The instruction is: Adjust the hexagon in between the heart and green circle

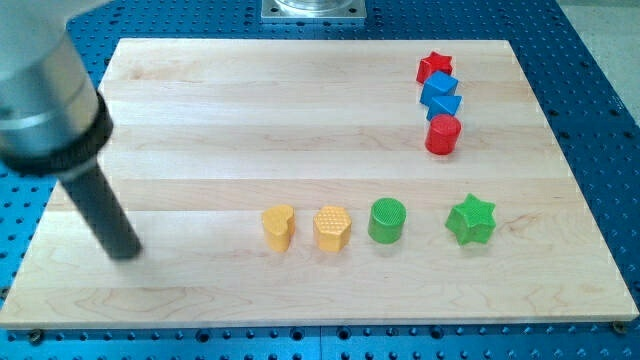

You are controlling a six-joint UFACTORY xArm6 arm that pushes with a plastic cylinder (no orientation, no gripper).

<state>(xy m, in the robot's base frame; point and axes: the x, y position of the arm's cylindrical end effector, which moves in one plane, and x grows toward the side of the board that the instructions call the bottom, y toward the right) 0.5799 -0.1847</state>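
Note:
A yellow hexagon (pixel 332 228) sits on the wooden board (pixel 300 100) between a yellow heart (pixel 279 226) on its left and a green circle (pixel 387 220) on its right. The three form a row near the view's bottom. My tip (pixel 125 250) rests on the board at the view's lower left, well to the left of the heart and apart from all blocks. The rod rises up and left to a blurred grey arm body.
A green star (pixel 471 221) lies right of the green circle. At the view's upper right stand a red star (pixel 434 68), a blue block (pixel 441 97) and a red cylinder (pixel 442 135) in a column. A blue perforated table surrounds the board.

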